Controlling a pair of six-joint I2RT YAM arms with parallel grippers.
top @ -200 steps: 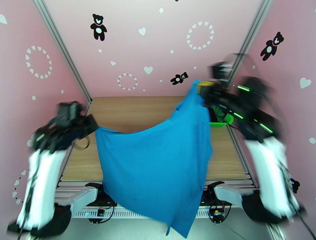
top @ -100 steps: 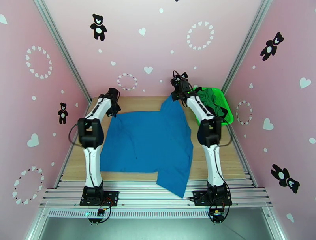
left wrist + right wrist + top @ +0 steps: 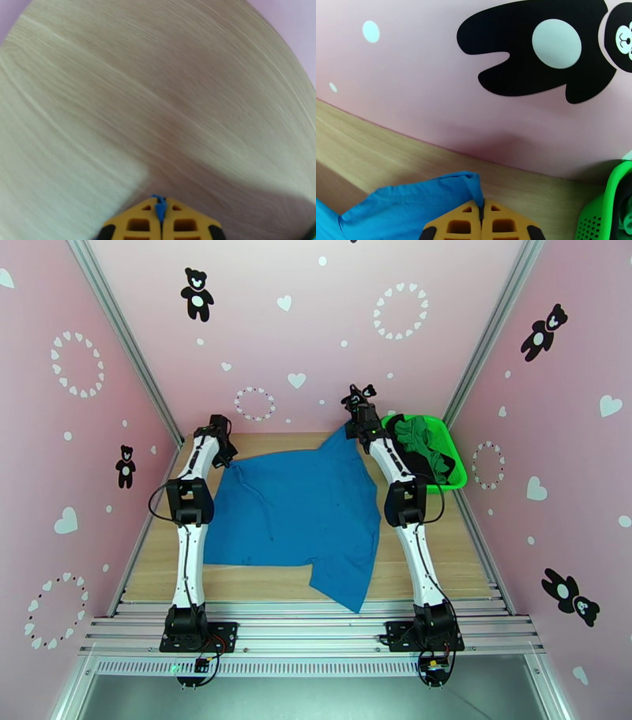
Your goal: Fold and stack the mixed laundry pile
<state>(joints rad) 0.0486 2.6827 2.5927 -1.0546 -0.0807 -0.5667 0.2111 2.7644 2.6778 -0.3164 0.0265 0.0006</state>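
The blue T-shirt (image 3: 296,512) of the laundry pile lies spread on the wooden table (image 3: 450,556), one lower part hanging toward the near edge. My left gripper (image 3: 225,455) is stretched to the far left and is shut on the shirt's far left corner; a sliver of blue cloth (image 3: 159,207) shows between its yellow fingers (image 3: 138,223). At the back wall my right gripper (image 3: 353,428) is shut on the far right corner, blue cloth (image 3: 414,205) bunched at its fingertips (image 3: 482,204). The green garment (image 3: 411,433) and the black garment (image 3: 434,463) lie in the basket.
A bright green mesh basket (image 3: 457,474) stands at the far right corner of the table, its rim (image 3: 606,209) close beside my right gripper. Pink walls close in the back and both sides. Metal rails run along the near edge.
The shirt was held up in the air a second ago. Both arms have reached far back and laid it flat on the table, then drawn it a little farther toward the back wall.
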